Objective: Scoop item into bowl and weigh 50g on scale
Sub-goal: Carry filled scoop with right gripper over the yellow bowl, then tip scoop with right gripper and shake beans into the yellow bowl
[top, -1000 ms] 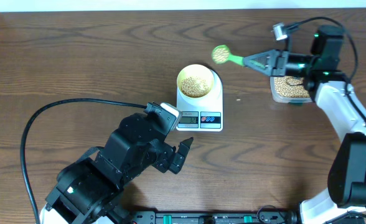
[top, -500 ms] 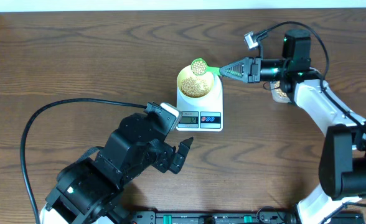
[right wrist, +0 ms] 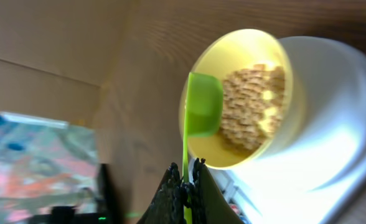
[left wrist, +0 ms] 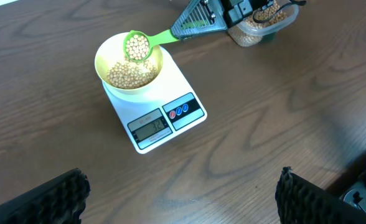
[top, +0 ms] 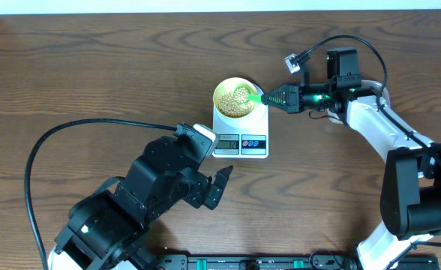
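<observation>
Whereas a second ago the spoon hung just beyond the upper right corner of the scale, the overhead view now has the spoon (top: 243, 95) above the scale (top: 259, 124), its loaded head over the bowl (top: 218, 88). The right arm has stretched in toward the scale. The right jaws are clamped on the spoon's green handle just right of the scale. The left jaws stand wide apart over the wooden surface (top: 93, 75) below the scale, unchanged.

From the left wrist, the pale yellow bowl sits on the end of the scale away from its display. It is partly filled with small round tan beans (left wrist: 130, 74), and more are heaped in the spoon. A clear tub (left wrist: 258, 28) of beans lies beyond the scale.

From the right wrist, the spoon's green underside overlaps the bowl's rim above the scale's white top.
</observation>
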